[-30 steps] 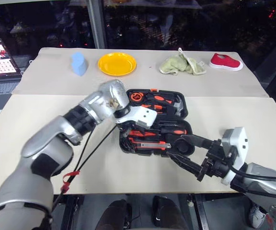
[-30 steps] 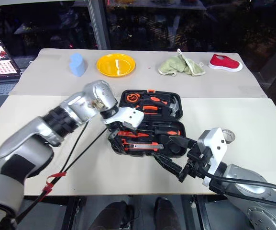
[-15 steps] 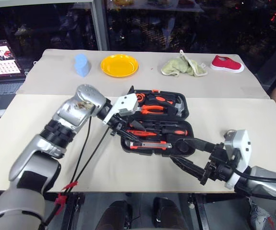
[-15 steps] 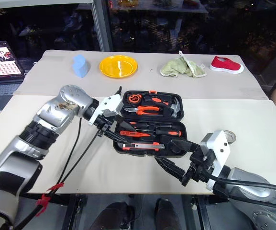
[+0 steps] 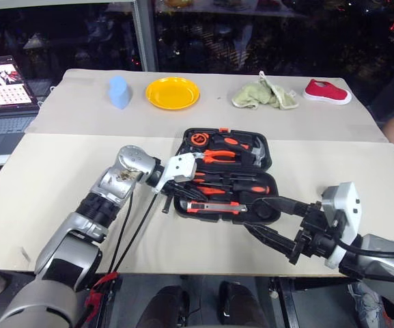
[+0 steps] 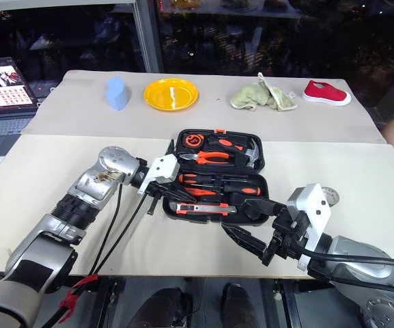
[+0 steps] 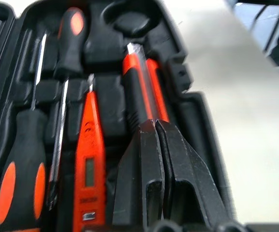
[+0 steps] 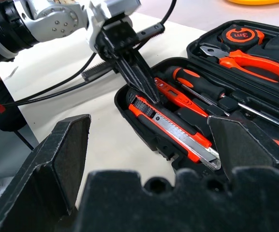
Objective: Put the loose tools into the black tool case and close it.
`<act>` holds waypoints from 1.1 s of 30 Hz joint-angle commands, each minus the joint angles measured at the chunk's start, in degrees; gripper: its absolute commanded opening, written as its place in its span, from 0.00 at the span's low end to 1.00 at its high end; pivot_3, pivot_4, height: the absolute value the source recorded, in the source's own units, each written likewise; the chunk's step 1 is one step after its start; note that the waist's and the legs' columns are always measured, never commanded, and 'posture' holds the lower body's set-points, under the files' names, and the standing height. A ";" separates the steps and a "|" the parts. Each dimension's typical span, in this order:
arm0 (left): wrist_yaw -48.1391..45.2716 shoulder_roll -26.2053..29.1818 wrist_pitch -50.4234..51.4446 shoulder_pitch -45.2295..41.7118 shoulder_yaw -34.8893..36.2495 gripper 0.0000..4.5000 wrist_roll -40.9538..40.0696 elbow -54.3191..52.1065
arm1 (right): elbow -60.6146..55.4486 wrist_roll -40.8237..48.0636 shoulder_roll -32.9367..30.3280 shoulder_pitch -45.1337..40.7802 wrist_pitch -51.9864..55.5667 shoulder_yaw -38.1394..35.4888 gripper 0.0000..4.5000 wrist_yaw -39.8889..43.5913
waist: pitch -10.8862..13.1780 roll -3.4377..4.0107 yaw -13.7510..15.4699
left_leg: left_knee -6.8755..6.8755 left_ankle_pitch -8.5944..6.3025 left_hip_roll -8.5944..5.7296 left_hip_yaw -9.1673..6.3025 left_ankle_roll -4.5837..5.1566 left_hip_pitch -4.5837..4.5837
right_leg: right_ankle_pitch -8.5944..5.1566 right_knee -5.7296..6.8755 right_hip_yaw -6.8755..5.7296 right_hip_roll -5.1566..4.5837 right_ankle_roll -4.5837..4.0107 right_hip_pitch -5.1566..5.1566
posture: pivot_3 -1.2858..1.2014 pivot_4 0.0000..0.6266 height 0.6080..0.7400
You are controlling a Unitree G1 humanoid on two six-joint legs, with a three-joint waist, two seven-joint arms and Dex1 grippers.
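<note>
Tool case [image 6: 218,179] lies open on the bench [image 6: 60,178], centre, lid half at the far side. Near half holds two screwdrivers [image 7: 64,58], tester pen [image 7: 88,159] and utility knife [image 8: 175,128], all seated in their recesses. I can't make out the tape roll in these views, so the round recess at the near right corner may be empty or filled. Far half carries pliers [image 6: 214,156], hammer and a tape measure.

Left end effector [image 8: 149,92] is clenched, fingers pressed together with nothing between them, tip down at the case's left end right over the knife's butt. Looks like a push-to-seat move, not a grasp. Right end effector [image 5: 261,215] is released, jaws wide, hovering at the near right corner of the case, not touching.

Doing it well:
- Press the knife straight down with the shut tip, don't rake sideways; it can pop the tester pen beside it.
- Confirm nothing stands proud of the recesses before lifting the lid, else the latch won't meet.
- Pull the left arm clear of the rim first.
- Right end effector is well placed to steady the base while the lid swings over.
- Press near the orange latch [image 6: 218,130], not the hinge.
</note>
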 commanded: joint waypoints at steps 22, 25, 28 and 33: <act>3.11 -5.34 -17.82 -0.39 -2.13 0.03 12.55 12.29 | -0.59 0.80 0.34 -1.47 -0.65 -0.37 1.00 -1.82 | -0.06 0.03 0.58 | 0.00 -0.37 0.07 -0.11 0.61 1.00 | -0.14 -0.48 -0.04 -0.17 0.47 1.03 | 0.52 0.24 1.00; 2.65 -5.03 -18.60 0.67 -2.44 0.03 12.99 11.60 | -0.55 0.95 0.42 -1.27 -0.75 -0.63 1.00 -1.86 | -0.06 0.02 0.64 | 0.00 -0.39 0.06 -0.11 0.64 0.93 | 0.06 -0.50 -0.06 -0.16 0.24 0.96 | 0.52 0.24 1.00; 1.66 -5.07 -17.48 1.36 -1.08 0.03 10.90 9.80 | -0.34 0.87 0.47 -1.16 -0.82 -0.81 1.00 -1.78 | -0.06 0.03 0.61 | -0.01 -0.42 0.05 -0.10 0.66 0.88 | 0.07 -0.55 -0.06 -0.15 0.24 0.92 | 0.52 0.24 1.00; -3.32 -2.30 -5.86 2.30 4.11 0.03 2.98 1.04 | 0.57 -1.81 0.94 0.91 -1.35 -2.31 1.00 -2.01 | -0.06 0.03 0.48 | -0.02 -0.42 0.05 -0.10 0.66 0.57 | 0.08 -0.57 -0.09 -0.08 0.24 0.81 | 0.52 0.24 1.00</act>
